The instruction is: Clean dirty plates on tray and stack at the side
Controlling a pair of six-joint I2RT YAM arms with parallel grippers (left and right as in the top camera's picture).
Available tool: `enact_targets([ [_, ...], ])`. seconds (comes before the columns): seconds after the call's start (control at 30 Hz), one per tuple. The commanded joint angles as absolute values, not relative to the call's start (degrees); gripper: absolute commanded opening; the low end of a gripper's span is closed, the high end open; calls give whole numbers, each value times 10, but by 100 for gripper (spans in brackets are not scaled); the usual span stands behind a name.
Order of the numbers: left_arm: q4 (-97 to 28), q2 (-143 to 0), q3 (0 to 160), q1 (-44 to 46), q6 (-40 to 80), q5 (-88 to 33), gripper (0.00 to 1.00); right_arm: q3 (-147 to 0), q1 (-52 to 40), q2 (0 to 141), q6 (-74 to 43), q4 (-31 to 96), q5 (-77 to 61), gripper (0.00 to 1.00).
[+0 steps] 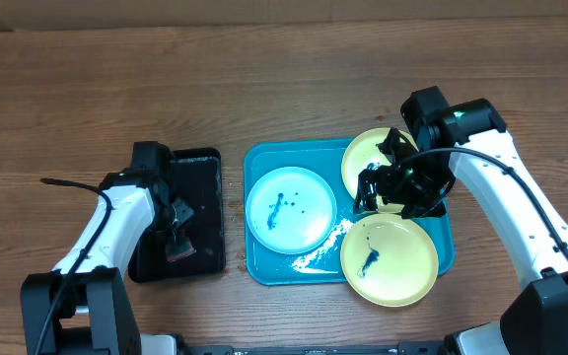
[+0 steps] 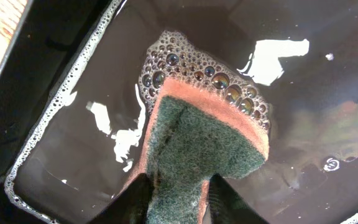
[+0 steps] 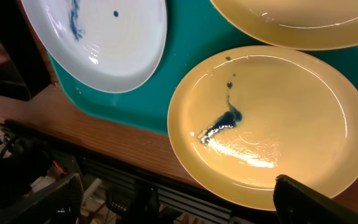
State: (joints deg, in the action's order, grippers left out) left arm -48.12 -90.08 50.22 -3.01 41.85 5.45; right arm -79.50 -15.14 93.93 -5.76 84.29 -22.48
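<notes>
Overhead: all three plates sit on the turquoise tray (image 1: 294, 158): white plate (image 1: 291, 209) on the left, one yellow plate (image 1: 368, 158) at the back right, and the other yellow plate (image 1: 390, 259) at the front, hanging over the rim. The right gripper (image 1: 402, 182) hovers between the two yellow ones. The left gripper (image 1: 176, 232) is down in the black tray (image 1: 200, 168).

Left wrist: the fingers are pinching a sponge (image 2: 197, 143), its tip dunked in bubbly water. I'd let it drip before carrying it over.

Right wrist: the jaws look spread and empty above the smeared front plate. I'd pin that one first, since it could tip under scrubbing.
</notes>
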Motion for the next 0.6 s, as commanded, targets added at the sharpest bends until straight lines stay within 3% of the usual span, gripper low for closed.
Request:
enact_targets([
  [0.0, -480, -907, 498, -33, 411, 66, 28, -810, -154, 937, -58, 843, -226, 100],
  [0.13, -479, -907, 496, -34, 409, 66, 35, -810, -154, 937, -58, 843, -226, 100],
  [0.3, -480, -907, 495, -34, 409, 66, 21, -810, -154, 937, -58, 843, -228, 100],
  [0.57, -473, -907, 475, -34, 409, 66, 24, -810, -154, 937, -58, 843, -228, 100],
])
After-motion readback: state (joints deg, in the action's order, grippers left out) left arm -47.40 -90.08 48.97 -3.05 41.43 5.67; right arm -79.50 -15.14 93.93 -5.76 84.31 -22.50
